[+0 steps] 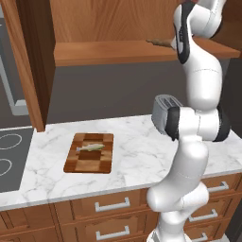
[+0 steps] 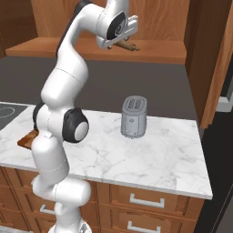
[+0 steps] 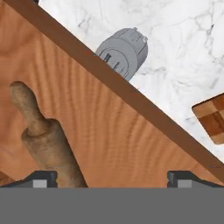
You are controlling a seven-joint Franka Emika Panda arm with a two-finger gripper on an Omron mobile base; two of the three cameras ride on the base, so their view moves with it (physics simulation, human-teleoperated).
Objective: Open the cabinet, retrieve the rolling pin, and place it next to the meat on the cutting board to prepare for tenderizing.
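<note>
The cabinet (image 1: 108,49) stands open, its doors swung aside. The rolling pin (image 3: 48,144) lies on the cabinet's bottom shelf (image 3: 113,127); one end pokes out behind my arm (image 1: 159,42), and it also shows under my hand (image 2: 127,46). My gripper (image 3: 111,178) hangs open just above the shelf (image 2: 119,42), with the pin below its fingers, close to the left fingertip (image 3: 41,178). Down on the counter the cutting board (image 1: 90,152) carries the meat (image 1: 90,147). A corner of the board shows past the shelf edge (image 3: 212,118).
A grey toaster (image 2: 134,117) stands on the marble counter (image 2: 150,154) below the shelf. Open cabinet doors hang at the left (image 1: 28,61) and right (image 2: 214,59). A cooktop (image 1: 9,158) borders the counter's left end. Drawers (image 1: 113,205) run beneath.
</note>
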